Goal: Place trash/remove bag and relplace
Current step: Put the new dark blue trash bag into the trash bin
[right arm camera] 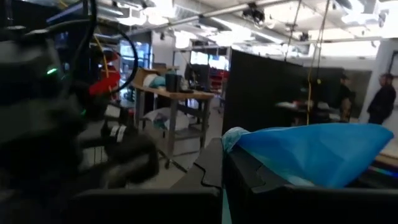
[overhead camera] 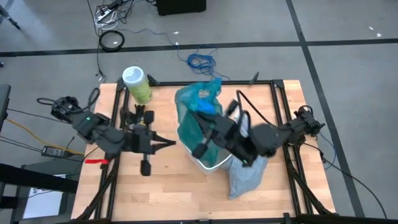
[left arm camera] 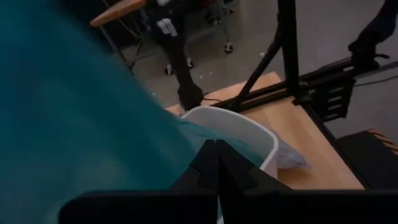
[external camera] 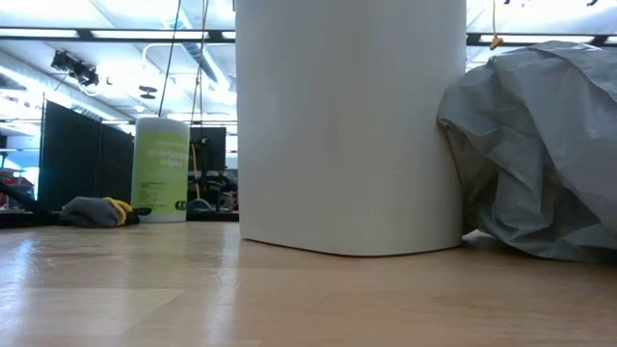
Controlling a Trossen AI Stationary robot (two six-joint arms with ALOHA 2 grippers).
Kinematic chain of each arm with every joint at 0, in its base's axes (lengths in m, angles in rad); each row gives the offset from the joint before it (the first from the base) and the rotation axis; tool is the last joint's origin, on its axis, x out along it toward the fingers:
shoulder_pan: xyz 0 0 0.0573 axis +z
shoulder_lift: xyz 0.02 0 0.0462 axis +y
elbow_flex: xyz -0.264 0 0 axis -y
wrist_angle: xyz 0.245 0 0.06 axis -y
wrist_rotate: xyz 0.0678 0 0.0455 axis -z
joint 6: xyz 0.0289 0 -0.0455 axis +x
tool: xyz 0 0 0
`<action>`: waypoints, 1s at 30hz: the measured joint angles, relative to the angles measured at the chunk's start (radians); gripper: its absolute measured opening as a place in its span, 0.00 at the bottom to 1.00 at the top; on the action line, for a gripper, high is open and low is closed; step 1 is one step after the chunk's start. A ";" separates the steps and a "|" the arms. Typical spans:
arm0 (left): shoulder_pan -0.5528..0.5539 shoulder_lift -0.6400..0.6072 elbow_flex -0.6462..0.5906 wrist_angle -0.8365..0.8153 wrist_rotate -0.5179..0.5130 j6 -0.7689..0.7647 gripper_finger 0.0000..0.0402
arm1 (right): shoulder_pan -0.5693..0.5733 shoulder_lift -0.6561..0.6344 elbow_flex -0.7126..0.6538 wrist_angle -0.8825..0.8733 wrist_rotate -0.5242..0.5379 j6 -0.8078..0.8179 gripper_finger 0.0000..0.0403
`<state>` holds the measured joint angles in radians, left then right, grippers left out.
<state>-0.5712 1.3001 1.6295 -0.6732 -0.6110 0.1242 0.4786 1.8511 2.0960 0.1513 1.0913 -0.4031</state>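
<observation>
Teal translucent film (overhead camera: 198, 115) billows over the smooth white bin (overhead camera: 211, 163) on the wooden bench (overhead camera: 174, 193), only the right of the two closed grippers pinching it. Crinkly pale-grey bag (overhead camera: 247, 176) slumps beside the bin.

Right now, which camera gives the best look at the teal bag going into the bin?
The high view: it shows the whole teal bag draped over the white bin, with the right tool on it. The left wrist view shows only a teal sheet beside the bin rim, the right wrist view one pinched corner, the low view none.
</observation>
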 joint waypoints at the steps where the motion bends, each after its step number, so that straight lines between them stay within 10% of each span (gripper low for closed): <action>1: -0.002 -0.009 0.000 -0.003 -0.016 0.001 0.00 | 0.020 0.000 0.000 0.001 0.029 0.006 0.00; 14: 0.023 -0.054 0.000 -0.008 -0.207 0.026 0.00 | 0.204 0.011 0.000 -0.432 0.274 0.582 0.00; 25: 0.025 -0.048 0.000 0.080 -0.196 -0.046 0.00 | 0.220 0.011 0.000 -0.859 -0.031 1.095 0.00; 30: 0.065 -0.019 -0.001 0.191 -0.026 -0.083 0.00 | 0.227 0.012 0.000 -0.964 -0.128 1.217 0.00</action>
<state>-0.5058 1.2815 1.6287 -0.4821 -0.6375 0.0416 0.7059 1.8626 2.0960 -0.8131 0.9636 0.8135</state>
